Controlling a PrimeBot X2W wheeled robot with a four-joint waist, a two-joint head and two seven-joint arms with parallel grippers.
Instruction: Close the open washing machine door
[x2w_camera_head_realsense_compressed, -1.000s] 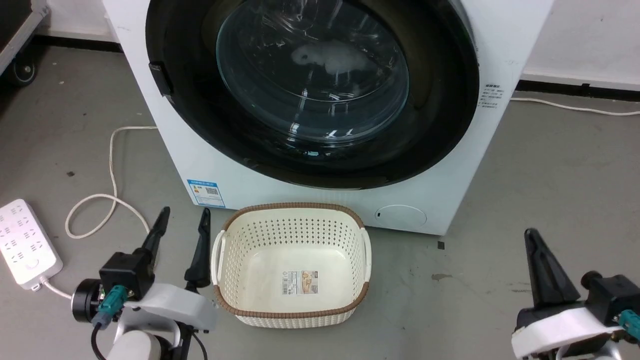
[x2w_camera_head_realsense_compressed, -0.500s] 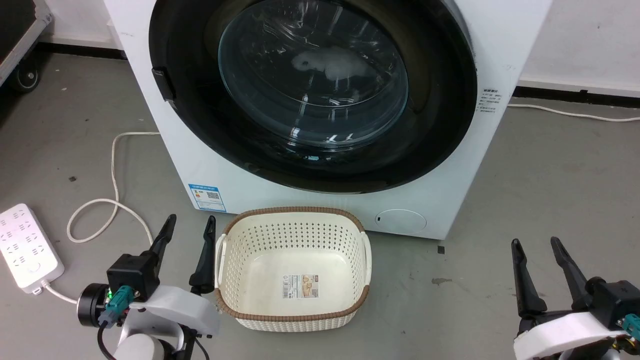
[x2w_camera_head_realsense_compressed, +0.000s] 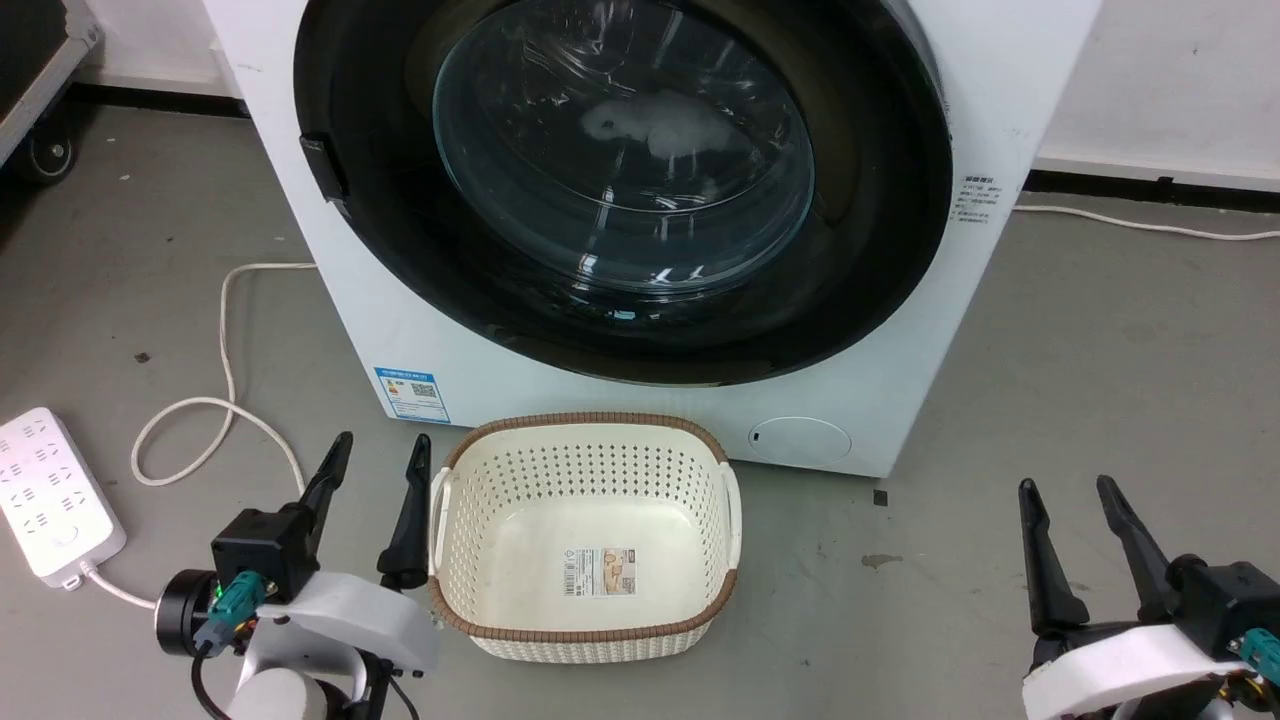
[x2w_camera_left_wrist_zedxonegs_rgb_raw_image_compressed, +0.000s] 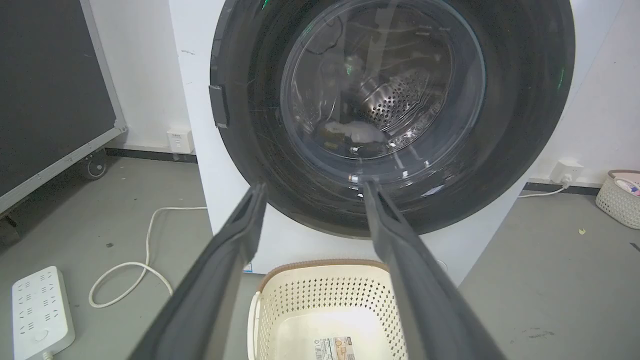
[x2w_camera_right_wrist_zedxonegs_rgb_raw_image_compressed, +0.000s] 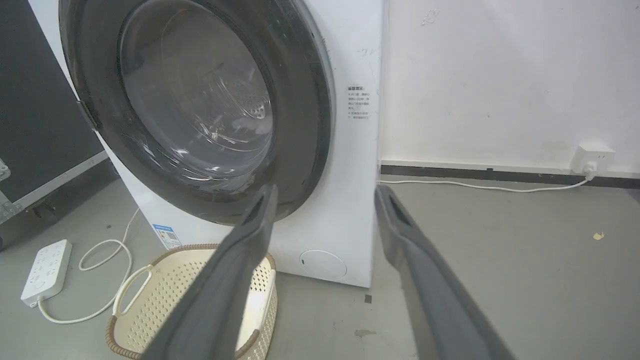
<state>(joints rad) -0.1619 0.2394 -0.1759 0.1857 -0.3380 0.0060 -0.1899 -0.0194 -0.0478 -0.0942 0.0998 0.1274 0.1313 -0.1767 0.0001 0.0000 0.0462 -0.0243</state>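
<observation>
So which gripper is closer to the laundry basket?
The left gripper, right beside a handle of the laundry basket; the right gripper sits well apart from it.

— How many appliances are counted?
— One washing machine (x2w_camera_head_realsense_compressed: 480, 370), with one washing machine door (x2w_camera_head_realsense_compressed: 625, 170).
— And baskets?
— Two are counted: a cream laundry basket (x2w_camera_head_realsense_compressed: 585, 455) and a second laundry basket (x2w_camera_left_wrist_zedxonegs_rgb_raw_image_compressed: 617, 200). One power strip (x2w_camera_head_realsense_compressed: 50, 490) is seen, a wall socket (x2w_camera_left_wrist_zedxonegs_rgb_raw_image_compressed: 180, 140) and a second wall socket (x2w_camera_left_wrist_zedxonegs_rgb_raw_image_compressed: 565, 172), plus two pincers: left pincer (x2w_camera_head_realsense_compressed: 383, 440), right pincer (x2w_camera_head_realsense_compressed: 1065, 483).
</observation>
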